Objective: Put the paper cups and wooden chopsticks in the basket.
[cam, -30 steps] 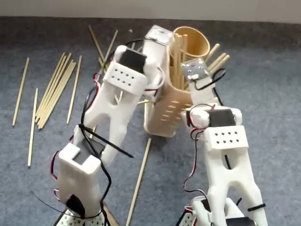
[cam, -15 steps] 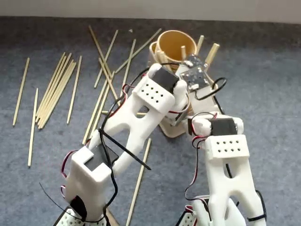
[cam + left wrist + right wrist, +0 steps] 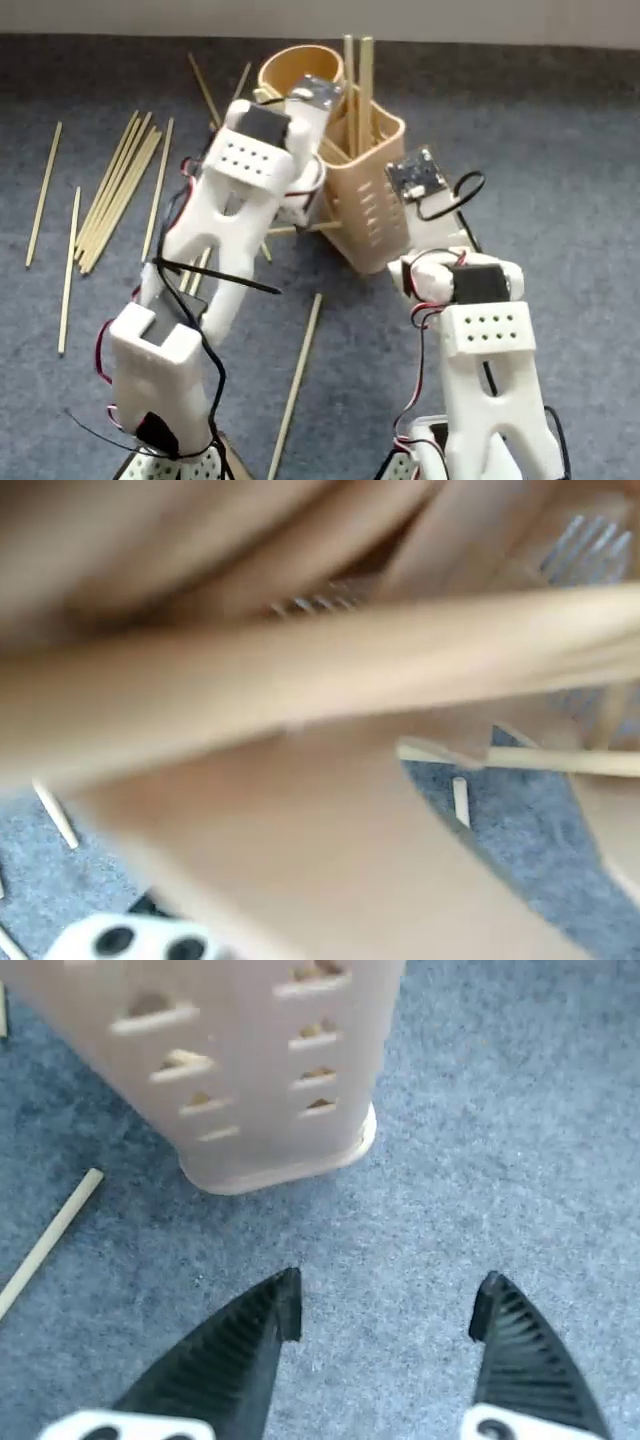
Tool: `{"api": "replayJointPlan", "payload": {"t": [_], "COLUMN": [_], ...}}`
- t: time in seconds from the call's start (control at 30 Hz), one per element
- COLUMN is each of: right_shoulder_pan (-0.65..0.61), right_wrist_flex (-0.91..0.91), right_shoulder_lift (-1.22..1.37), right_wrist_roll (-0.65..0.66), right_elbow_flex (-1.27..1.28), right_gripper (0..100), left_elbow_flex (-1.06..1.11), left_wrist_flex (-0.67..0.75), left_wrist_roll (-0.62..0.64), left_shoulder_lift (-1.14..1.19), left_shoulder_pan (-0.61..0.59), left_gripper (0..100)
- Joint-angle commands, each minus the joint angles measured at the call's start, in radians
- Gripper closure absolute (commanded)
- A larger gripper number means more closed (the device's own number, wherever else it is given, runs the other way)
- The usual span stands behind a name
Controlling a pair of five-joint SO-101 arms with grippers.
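Basket (image 3: 372,205) tipped back up at 12 o'clock, chopsticks (image 3: 357,80) inside; my right gripper (image 3: 385,1310) wide open, empty; left gripper (image 3: 303,192), can't tell.

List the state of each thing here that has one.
basket: standing on its base
paper cup: mouth up, next to the basket; in or out unclear
two chopsticks: upright in the basket
loose chopsticks: lying flat on the carpet
right gripper: open, empty, over the carpet
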State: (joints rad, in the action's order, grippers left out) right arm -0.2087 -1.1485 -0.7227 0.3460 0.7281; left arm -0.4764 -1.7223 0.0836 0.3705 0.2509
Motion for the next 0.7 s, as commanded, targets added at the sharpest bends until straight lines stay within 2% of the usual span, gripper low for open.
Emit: {"api": "replayJointPlan", "payload": {"t": [0.0, 0.37, 0.5, 0.67], "right_shoulder_pan": [0.015, 0.015, 0.015, 0.013], "right_wrist_flex": [-0.01, -0.013, -0.004, 0.093], "right_shoulder_lift": [-0.056, -0.035, -0.007, 0.012], "right_wrist_roll": [0.005, -0.029, -0.049, -0.1], "right_elbow_flex": [-0.007, -0.007, 0.016, 0.12], "right_gripper": [72.4, 72.4, 72.4, 72.4], "left_elbow_flex": [0.005, 0.005, 0.005, 0.007], "left_wrist_flex": [-0.018, -0.038, -0.037, -0.037], "left_wrist_roll": [-0.032, -0.184, -0.193, -0.196], "left_shoulder_lift": [-0.036, -0.044, -0.136, -0.285], "left_shoulder_pan": [-0.033, 0.091, 0.145, 0.182], "left_gripper": [83, 83, 83, 83]}}
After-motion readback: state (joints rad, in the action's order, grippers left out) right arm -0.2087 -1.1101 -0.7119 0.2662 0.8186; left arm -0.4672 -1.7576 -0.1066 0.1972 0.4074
